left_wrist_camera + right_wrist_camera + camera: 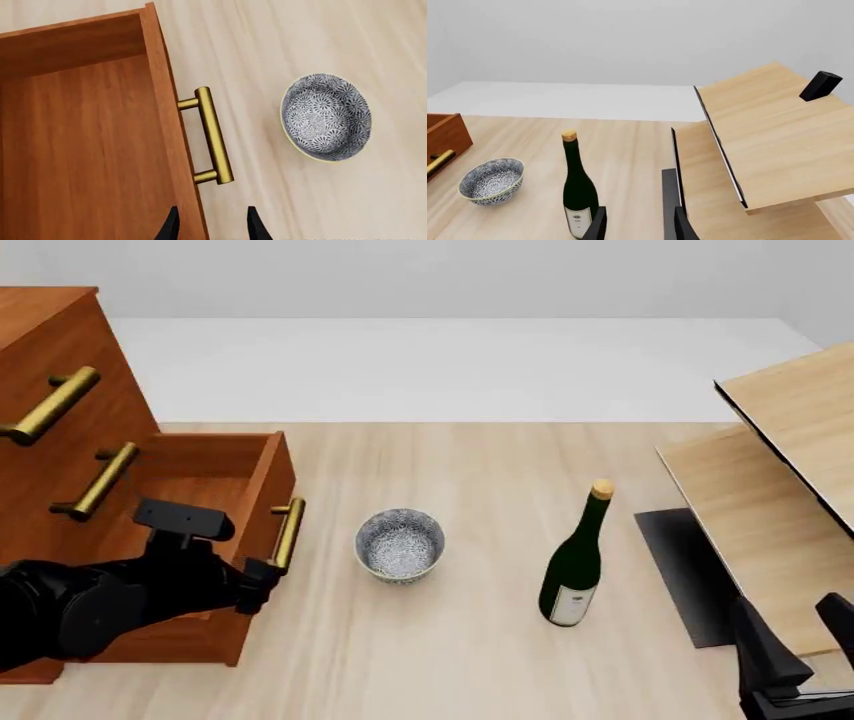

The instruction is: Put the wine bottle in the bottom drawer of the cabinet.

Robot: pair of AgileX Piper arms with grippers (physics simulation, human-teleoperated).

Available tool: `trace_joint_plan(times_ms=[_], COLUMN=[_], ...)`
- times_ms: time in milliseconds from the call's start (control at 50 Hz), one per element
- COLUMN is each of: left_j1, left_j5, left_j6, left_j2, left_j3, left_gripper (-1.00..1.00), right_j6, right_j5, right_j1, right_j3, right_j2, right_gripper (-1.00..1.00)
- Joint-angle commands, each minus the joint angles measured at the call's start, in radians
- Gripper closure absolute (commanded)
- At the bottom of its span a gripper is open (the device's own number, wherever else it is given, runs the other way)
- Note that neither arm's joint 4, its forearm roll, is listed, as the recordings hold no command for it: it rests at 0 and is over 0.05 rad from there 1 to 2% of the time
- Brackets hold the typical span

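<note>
Underneath, a pale wood table [467,640] meets white walls; the wine bottle [575,565] stands upright beside a bowl [399,544]. Both grippers, left [212,225] and right [639,225], gape empty.

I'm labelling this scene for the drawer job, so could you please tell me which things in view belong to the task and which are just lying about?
Belong to the job:
- wine bottle, standing upright on the table
- bottom drawer, pulled open
- cabinet
- left gripper, by the drawer handle
- right gripper

Just lying about:
- patterned bowl
- pale wooden furniture
</note>
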Motion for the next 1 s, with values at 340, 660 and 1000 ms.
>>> trace_joint_plan(times_ms=[340, 660, 1000], left_j1=[-0.057, -0.108, -0.145], left_j5=[-0.029, -0.021, -0.006], left_j6=[-0.03, -0.057, -0.072], left_j2=[-0.003, -0.005, -0.014], left_j3=[0.032, 0.019, -0.003], left_gripper=[-1.0, -1.0, -1.0], right_j6=[-0.001, -0.001, 0.001], right_j5=[0.001, 0.004, 0.007], right_j1=[0.001, 0.008, 0.01], right_j3=[0.0, 0.0, 0.0], right_j2=[-0.001, -0.002, -0.002], right_gripper=[-1.0, -1.0, -1.0])
